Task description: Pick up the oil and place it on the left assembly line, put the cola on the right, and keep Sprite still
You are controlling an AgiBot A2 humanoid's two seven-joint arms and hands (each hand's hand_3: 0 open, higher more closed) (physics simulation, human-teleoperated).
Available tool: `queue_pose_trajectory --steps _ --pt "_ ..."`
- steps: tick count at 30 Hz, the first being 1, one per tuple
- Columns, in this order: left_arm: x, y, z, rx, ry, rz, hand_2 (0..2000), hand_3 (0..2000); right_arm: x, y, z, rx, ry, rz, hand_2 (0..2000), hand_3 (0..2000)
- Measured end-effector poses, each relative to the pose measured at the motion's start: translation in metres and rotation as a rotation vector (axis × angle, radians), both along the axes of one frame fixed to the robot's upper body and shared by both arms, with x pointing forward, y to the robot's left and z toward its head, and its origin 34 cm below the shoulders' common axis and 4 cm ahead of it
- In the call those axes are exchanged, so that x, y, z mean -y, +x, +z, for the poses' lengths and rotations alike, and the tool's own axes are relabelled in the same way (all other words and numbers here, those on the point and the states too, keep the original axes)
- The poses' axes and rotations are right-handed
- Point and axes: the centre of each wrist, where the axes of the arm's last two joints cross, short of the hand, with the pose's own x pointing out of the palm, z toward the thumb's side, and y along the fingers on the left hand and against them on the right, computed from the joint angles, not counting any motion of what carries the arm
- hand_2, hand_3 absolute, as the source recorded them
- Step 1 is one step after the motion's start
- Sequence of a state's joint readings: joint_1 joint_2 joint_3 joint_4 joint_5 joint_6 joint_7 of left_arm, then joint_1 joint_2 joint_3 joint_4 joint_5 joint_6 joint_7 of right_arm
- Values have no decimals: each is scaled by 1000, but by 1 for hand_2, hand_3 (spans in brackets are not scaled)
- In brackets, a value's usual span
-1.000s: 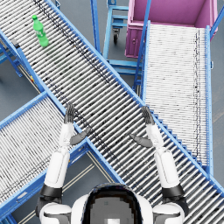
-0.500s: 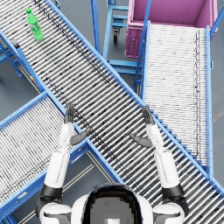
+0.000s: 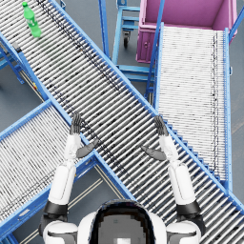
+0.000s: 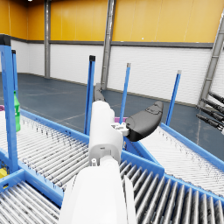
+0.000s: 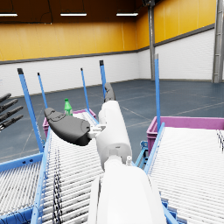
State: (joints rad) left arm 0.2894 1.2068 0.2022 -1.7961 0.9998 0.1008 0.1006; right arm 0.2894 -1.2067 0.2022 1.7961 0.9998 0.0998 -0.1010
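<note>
1. Head view: the left hand (image 3: 78,139) and the right hand (image 3: 159,142) hovered over the near end of the middle conveyor (image 3: 109,100). Both were wide open, fingers spread, thumbs turned inward, holding nothing. The Sprite bottle (image 3: 31,20) stood upright on that same conveyor in the upper left of the frame. It lay up and to the left of both hands and well apart from them, with the left hand the nearer. No oil or cola showed, so I judged there was nothing yet to pick up, and the Sprite was the one to leave alone.
2. Left wrist view: the left hand (image 4: 131,124) was open and empty, thumb out to the side. The Sprite bottle (image 4: 16,111) stood upright far along the rollers, beside a blue post (image 4: 8,105).
3. Right wrist view: the right hand (image 5: 83,127) was likewise open and empty. The Sprite bottle (image 5: 68,106) showed small and upright beyond the thumb, well apart. A pink bin (image 5: 188,122) sat at the far end of the right conveyor (image 5: 192,157).
</note>
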Motion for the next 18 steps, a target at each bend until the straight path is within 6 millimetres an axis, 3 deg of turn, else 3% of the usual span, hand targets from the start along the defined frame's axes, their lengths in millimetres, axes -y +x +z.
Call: queue_pose_trajectory --steps 18 --pt "0 0 0 0 0 0 0 0 0 0 0 0 0 0 0 0"
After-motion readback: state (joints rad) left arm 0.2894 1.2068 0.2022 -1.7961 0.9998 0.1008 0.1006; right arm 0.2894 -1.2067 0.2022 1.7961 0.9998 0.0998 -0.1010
